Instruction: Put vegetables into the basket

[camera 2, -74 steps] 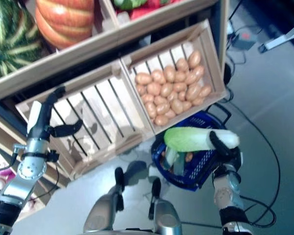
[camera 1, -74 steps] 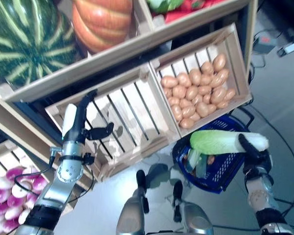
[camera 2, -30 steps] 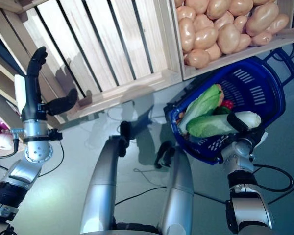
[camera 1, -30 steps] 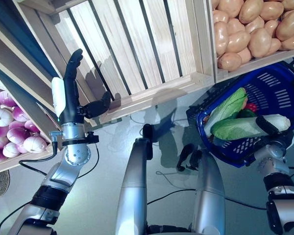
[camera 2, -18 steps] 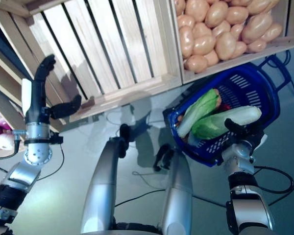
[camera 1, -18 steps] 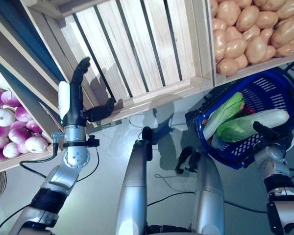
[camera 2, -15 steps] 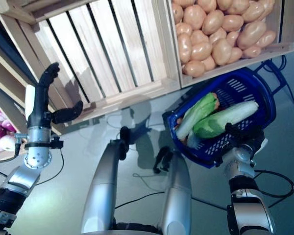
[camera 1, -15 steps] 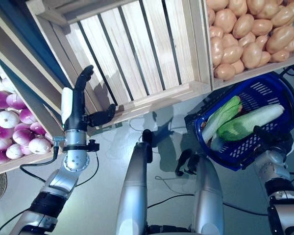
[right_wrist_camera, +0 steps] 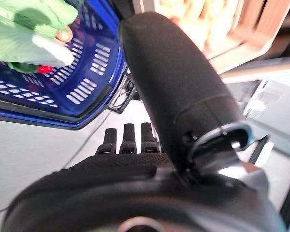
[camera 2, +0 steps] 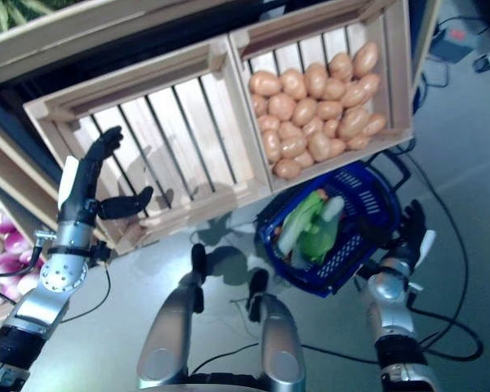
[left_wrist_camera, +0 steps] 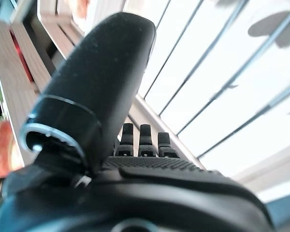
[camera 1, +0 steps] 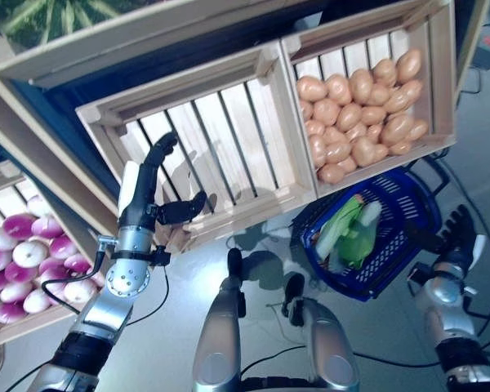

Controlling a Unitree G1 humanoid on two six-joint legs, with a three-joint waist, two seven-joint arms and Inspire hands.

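Cabbages [camera 1: 355, 237] lie in the blue basket [camera 1: 408, 245]; my right hand [camera 1: 460, 237] beside it, fingers straight; left hand [camera 1: 143, 184] spread wide.

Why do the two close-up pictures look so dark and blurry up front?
In the left wrist view the left hand sits too close to focus; the empty crate behind is washed out by glare. In the right wrist view the right hand blurs likewise, while the blue basket stays fairly clear.
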